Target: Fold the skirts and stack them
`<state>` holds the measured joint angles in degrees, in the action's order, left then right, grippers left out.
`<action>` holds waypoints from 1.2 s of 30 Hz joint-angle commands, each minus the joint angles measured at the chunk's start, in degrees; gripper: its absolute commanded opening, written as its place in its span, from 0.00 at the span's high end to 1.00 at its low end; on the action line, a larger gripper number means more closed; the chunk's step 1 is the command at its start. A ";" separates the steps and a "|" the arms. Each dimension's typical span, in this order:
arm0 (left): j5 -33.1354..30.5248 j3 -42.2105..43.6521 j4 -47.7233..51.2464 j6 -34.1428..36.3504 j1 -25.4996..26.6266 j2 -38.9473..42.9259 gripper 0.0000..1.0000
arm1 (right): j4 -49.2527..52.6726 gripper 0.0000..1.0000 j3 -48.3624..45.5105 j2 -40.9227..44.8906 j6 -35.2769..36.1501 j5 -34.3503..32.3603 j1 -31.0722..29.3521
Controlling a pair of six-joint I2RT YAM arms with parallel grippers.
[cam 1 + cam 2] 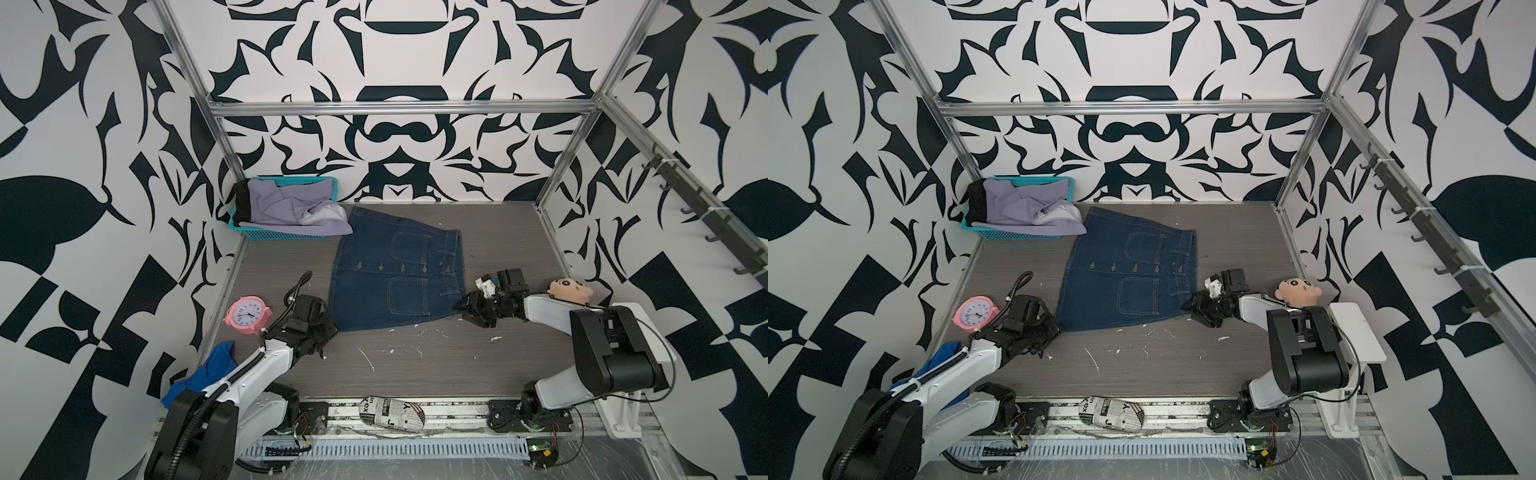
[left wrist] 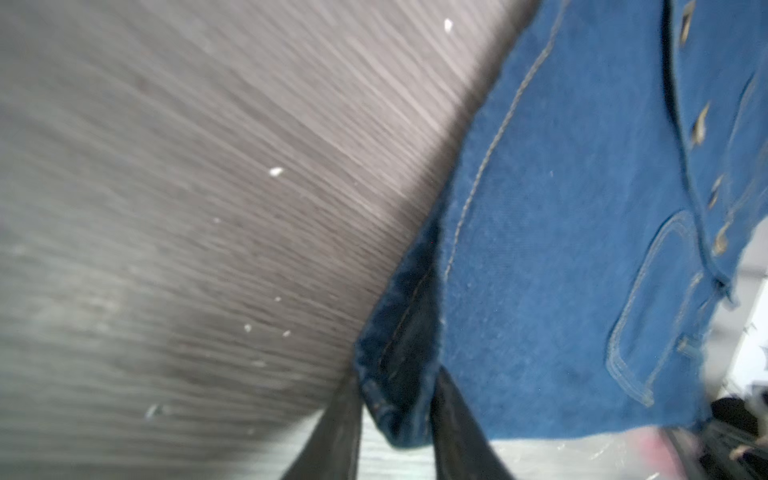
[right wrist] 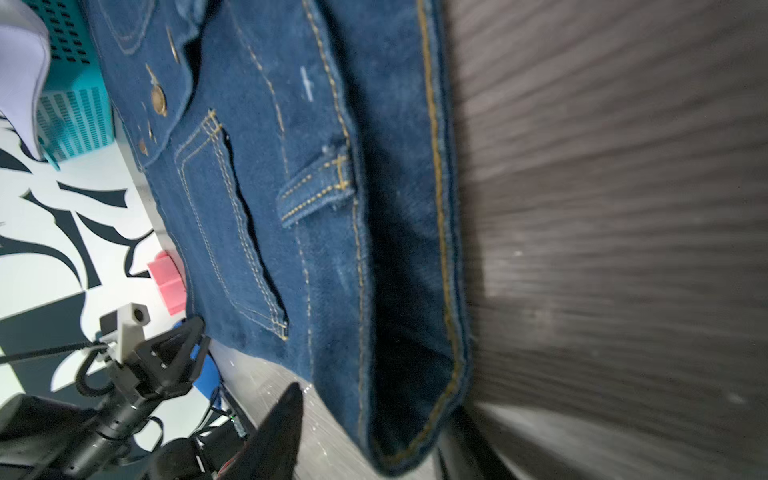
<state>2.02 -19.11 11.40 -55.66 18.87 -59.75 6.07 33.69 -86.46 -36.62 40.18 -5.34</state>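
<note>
The dark blue denim skirt (image 1: 395, 274) (image 1: 1129, 274) lies spread flat mid-table, waistband to the right. My left gripper (image 1: 332, 328) (image 1: 1057, 328) sits at its near left hem corner; in the left wrist view that corner (image 2: 399, 374) is pinched between the fingers of the gripper (image 2: 397, 386). My right gripper (image 1: 463, 311) (image 1: 1190, 309) is at the near waistband corner; in the right wrist view the jaws of the gripper (image 3: 374, 407) straddle that corner (image 3: 407, 374) with a gap on one side. The lavender skirt (image 1: 291, 208) and the black skirt (image 1: 243, 203) lie bunched in the basket.
A teal basket (image 1: 282, 235) stands at the back left. A pink clock (image 1: 248, 314) sits beside the left arm, and a doll head (image 1: 569, 288) behind the right arm. Bright blue mesh cloth (image 1: 216, 365) hangs off the left edge. A newspaper-print bundle (image 1: 392, 411) lies on the front rail.
</note>
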 commanded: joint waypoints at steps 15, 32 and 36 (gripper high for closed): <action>-2.36 -3.33 9.96 2.21 -0.24 6.00 1.00 | 4.78 1.00 1.02 5.77 -0.75 -0.17 0.03; 1.19 -10.24 34.92 -2.26 8.09 23.23 1.00 | 31.92 1.00 0.58 18.65 0.72 -11.96 0.19; 1.33 -10.37 36.50 -8.01 9.99 33.62 1.00 | 36.29 1.00 0.32 24.71 1.03 -14.66 0.91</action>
<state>4.86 -29.32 42.78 -57.71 28.38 -29.85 36.21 33.98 -65.32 -36.40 30.35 -5.26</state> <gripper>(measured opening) 0.099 0.060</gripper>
